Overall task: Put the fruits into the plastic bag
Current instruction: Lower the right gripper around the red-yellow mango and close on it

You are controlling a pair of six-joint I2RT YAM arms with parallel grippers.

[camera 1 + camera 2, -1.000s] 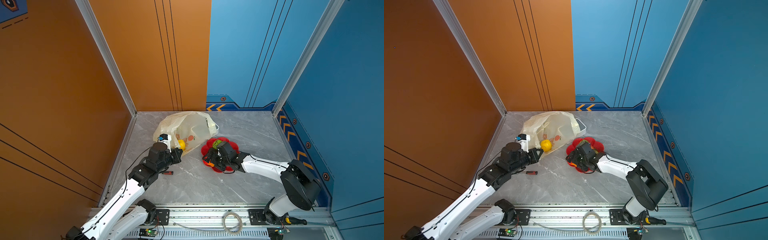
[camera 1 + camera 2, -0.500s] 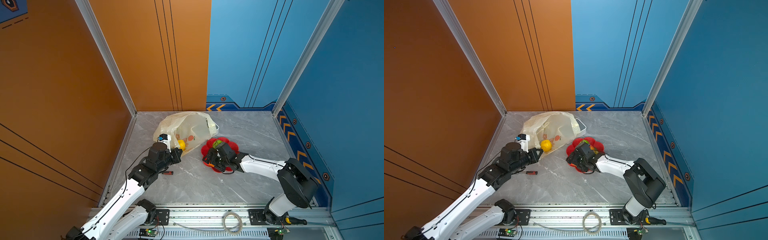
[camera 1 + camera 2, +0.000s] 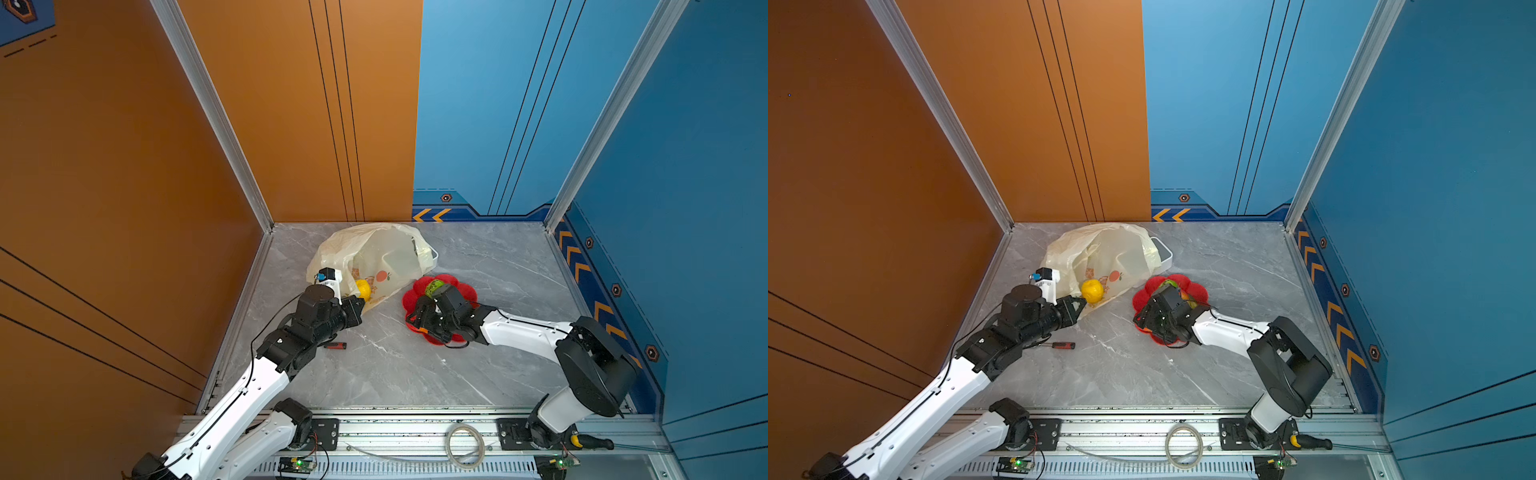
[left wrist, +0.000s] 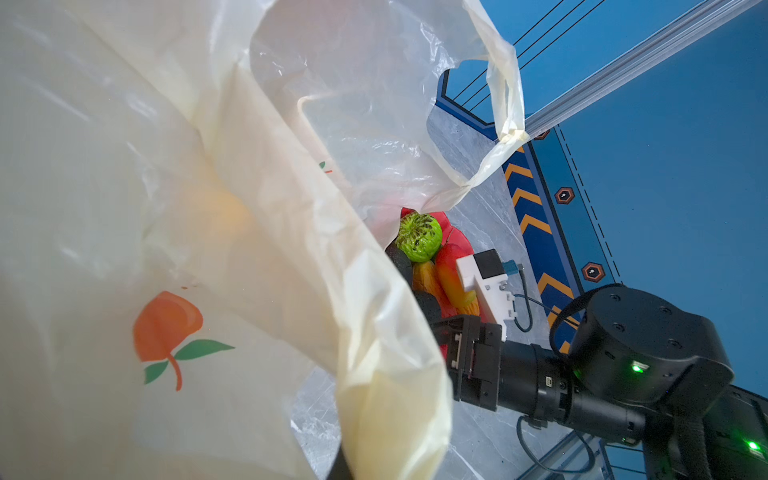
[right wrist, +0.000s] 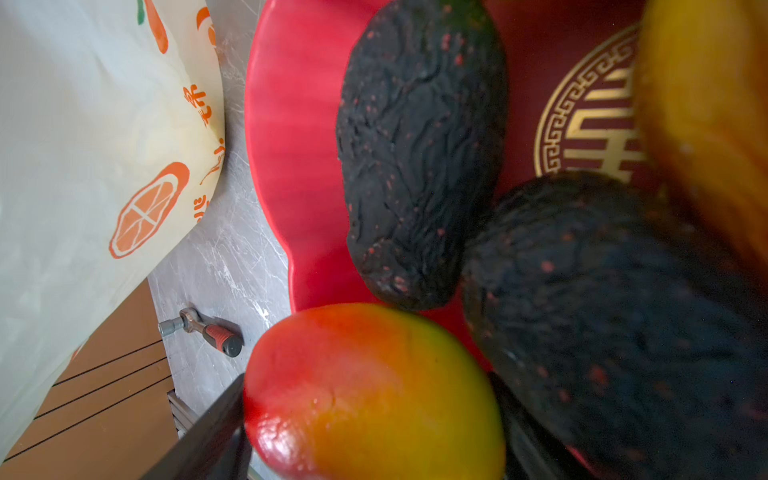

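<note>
– between the jaws of the right tool (image 5: 365,390)?
– a red-orange fruit (image 5: 353,353), gripped over the red dish (image 5: 291,124).
– left tool (image 3: 1079,302)?
– pinched tight on the plastic bag (image 3: 1113,253) edge, yellow fruit (image 3: 1092,291) just beside it.

The plastic bag (image 5: 75,137) carries orange printed characters (image 5: 198,99) beside its fruit pictures, too creased to read. The red dish (image 5: 291,137) bears a gold character (image 5: 602,147), partly hidden, inside a gold fret ring (image 5: 550,124). Orange chevron signs (image 3: 432,215) line the blue wall's base.

Left tool (image 3: 1080,303) tips, seemingly buried in plastic bag (image 3: 1108,249) folds.
</note>
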